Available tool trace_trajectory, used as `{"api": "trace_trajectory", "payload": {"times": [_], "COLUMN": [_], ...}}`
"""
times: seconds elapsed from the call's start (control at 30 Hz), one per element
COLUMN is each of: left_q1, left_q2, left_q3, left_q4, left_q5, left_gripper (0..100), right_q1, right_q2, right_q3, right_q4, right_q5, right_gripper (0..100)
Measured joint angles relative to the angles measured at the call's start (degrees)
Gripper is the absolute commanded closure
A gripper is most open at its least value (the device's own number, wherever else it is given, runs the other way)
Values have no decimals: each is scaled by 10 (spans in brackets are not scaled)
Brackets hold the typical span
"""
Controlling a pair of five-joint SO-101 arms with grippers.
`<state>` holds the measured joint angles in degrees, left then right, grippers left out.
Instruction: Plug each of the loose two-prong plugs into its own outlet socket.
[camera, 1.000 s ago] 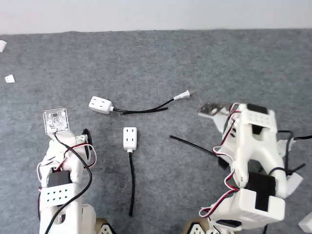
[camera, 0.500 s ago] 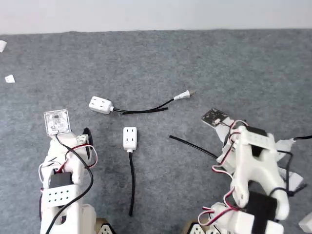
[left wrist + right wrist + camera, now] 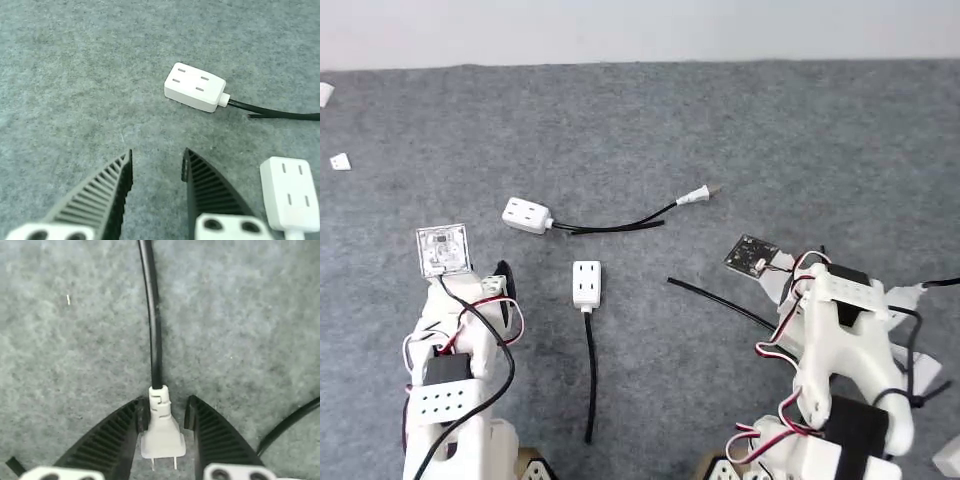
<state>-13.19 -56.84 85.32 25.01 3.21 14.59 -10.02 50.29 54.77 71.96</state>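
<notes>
Plug: The plug (image 3: 161,432) lies flat on the desk (image 3: 620,120), on the right side, not far from the near edge. It is small and white. It is wide at the prong end and thin where the cord goes in.
Which way it lies: Its long line runs the same way as my right hand. The two prongs point back at my wrist, and the black cord (image 3: 152,315) runs straight out ahead.
Right hand: My right hand (image 3: 166,402) is open, with one finger on each side of the plug. One finger looks to touch it. On the other side I see a thin dark gap. I am not squeezing it yet.
Next move: I think I only need to close on the plug, since it sits right in the middle. The prongs face me, so I judge I must turn it round before it can go in.
Outlets: Both lie to the left of my right hand. The near outlet (image 3: 586,283) is in the middle of the desk, with its holes facing up. The far outlet (image 3: 526,215) is further back and more to the left.
Other plug: The other plug (image 3: 695,196) lies mid desk, well apart from both hands.
Left hand: My left hand (image 3: 157,152) is open and holds nothing. It is nearer the outlets than my right hand is.
</notes>
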Motion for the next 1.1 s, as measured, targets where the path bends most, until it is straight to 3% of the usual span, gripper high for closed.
{"api": "trace_trajectory", "payload": {"times": [0.2, 0.53, 0.7, 1.1], "left_q1": [0, 0, 0, 0], "left_q2": [0, 0, 0, 0], "left_q3": [0, 0, 0, 0], "left_q4": [0, 0, 0, 0], "left_q5": [0, 0, 0, 0], "left_gripper": [851, 851, 851, 851], "right_q1": [-5, -41, -43, -44], "right_q2": [0, -23, -55, -62], "right_q3": [0, 0, 1, 22], "right_q4": [-4, 4, 11, 15], "right_q5": [-16, -39, -39, -41], "right_gripper": [969, 906, 995, 868]}}
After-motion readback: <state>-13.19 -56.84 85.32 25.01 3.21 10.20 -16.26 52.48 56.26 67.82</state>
